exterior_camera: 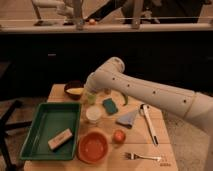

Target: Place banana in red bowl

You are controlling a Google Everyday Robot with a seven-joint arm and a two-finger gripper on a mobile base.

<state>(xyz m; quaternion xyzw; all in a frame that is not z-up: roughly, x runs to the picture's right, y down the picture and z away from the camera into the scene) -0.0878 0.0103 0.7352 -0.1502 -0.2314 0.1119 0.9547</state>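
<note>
The banana (75,91), a small pale yellow piece, is held in my gripper, above the dark brown bowl (73,85) at the back left of the wooden table. The red bowl (93,147) stands at the front of the table, right of the green tray; nothing shows inside it. My white arm comes in from the right, bends at the elbow and reaches down to the left. My gripper (89,93) is at its end, just right of the brown bowl, above a small green cup (92,99).
A green tray (47,120) at the left holds a tan block (60,138). A white cup (93,114), green sponge (110,105), green chili pepper (125,98), grey cloth (127,119), orange fruit (119,135), white utensil (149,126) and fork (142,157) lie around.
</note>
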